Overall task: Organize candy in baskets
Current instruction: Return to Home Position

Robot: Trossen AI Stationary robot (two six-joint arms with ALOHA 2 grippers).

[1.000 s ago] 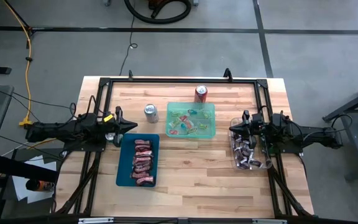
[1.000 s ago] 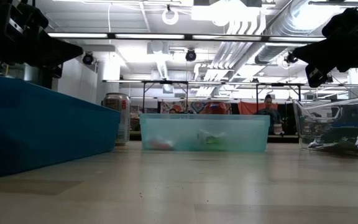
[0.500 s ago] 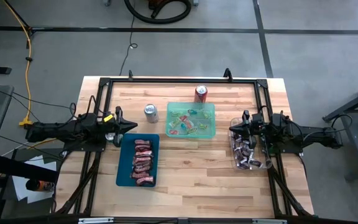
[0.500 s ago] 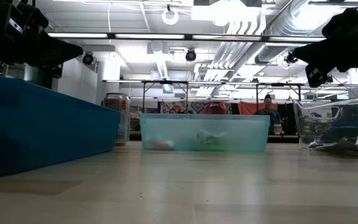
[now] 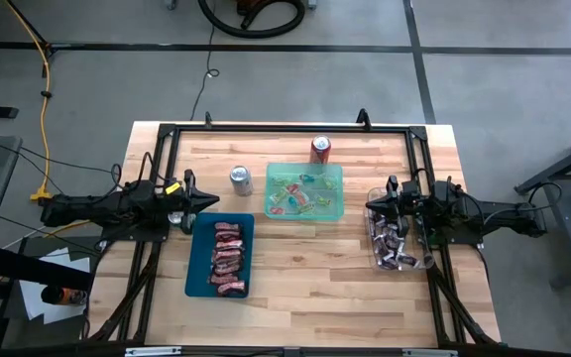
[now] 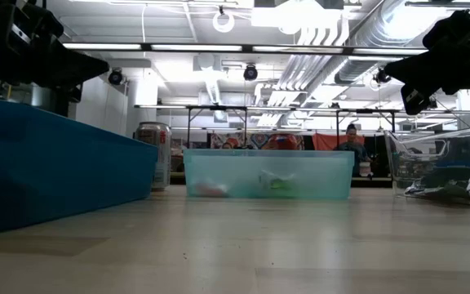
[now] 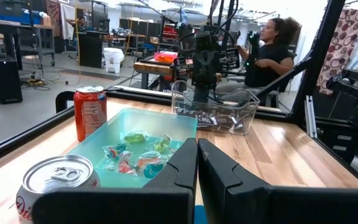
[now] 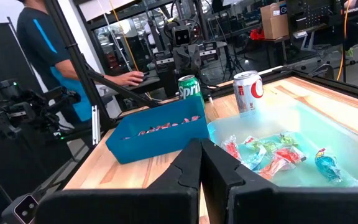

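Left gripper (image 7: 197,163) and right gripper (image 8: 201,163), both pressed together and empty, park apart since candy (image 5: 228,260) ahead already fills the baskets (image 5: 191,273).

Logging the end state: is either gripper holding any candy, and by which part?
Nothing is held: the left gripper and right gripper are both shut, empty.

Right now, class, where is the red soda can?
High view: the red can stands upright near the table's far edge, just behind the light green basket.
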